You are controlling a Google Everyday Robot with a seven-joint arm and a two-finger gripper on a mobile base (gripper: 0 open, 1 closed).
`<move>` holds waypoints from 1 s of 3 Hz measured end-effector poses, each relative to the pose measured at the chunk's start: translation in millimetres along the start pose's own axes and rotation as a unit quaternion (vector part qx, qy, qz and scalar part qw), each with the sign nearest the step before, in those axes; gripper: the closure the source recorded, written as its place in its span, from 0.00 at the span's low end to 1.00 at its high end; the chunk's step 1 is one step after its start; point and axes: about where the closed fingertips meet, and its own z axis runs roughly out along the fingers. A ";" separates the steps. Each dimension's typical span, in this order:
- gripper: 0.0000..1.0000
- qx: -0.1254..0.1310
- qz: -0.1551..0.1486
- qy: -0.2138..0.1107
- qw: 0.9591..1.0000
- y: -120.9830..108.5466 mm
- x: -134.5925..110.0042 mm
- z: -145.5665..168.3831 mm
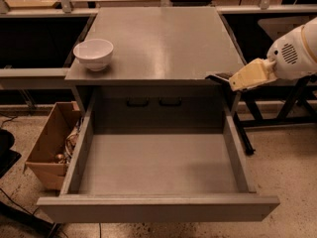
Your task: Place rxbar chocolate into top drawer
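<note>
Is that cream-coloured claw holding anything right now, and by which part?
Yes: the claw, at the front right corner of the cabinet top, pinches the rxbar chocolate by its right end; the rest sticks out leftward.

White rounded arm shell [303, 37] on my rig, dotted vent grille [290, 54], blocky cream-yellow gripper [233, 82] by the cabinet's [158, 38] front-right corner.
</note>
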 end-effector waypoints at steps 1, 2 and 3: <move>1.00 -0.002 0.002 0.002 1.000 3.5 -1.9 7.1; 1.00 -0.044 0.002 -0.003 0.999 17.7 13.5 53.4; 1.00 -0.112 0.018 -0.020 0.993 39.8 52.5 128.5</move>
